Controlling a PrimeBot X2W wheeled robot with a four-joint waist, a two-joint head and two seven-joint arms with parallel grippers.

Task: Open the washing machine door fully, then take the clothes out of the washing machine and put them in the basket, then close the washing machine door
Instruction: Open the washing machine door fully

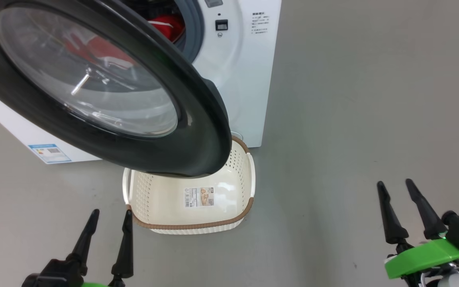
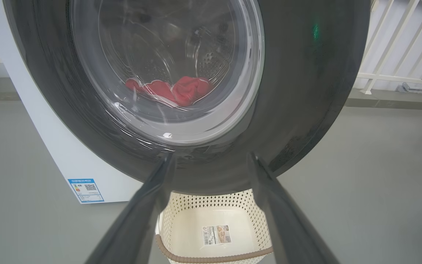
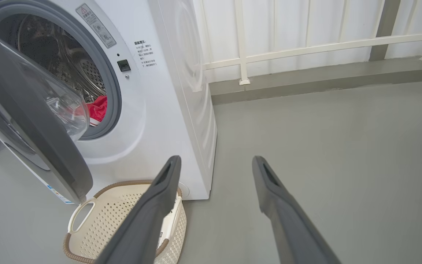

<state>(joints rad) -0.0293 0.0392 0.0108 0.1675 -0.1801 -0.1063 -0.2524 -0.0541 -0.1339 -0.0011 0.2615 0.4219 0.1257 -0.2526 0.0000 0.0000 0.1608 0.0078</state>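
Nearby, basket point(image 1: 191, 227) beside left gripper point(image 1: 111, 211).

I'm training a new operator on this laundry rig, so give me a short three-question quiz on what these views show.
1. True or false: the basket holds no clothes.
2. The clothes lie: A) on the floor; B) inside the washing machine; C) on top of it.
3. Fill in: the washing machine door stands partly ___.

Key: 1 true; 2 B; 3 open.
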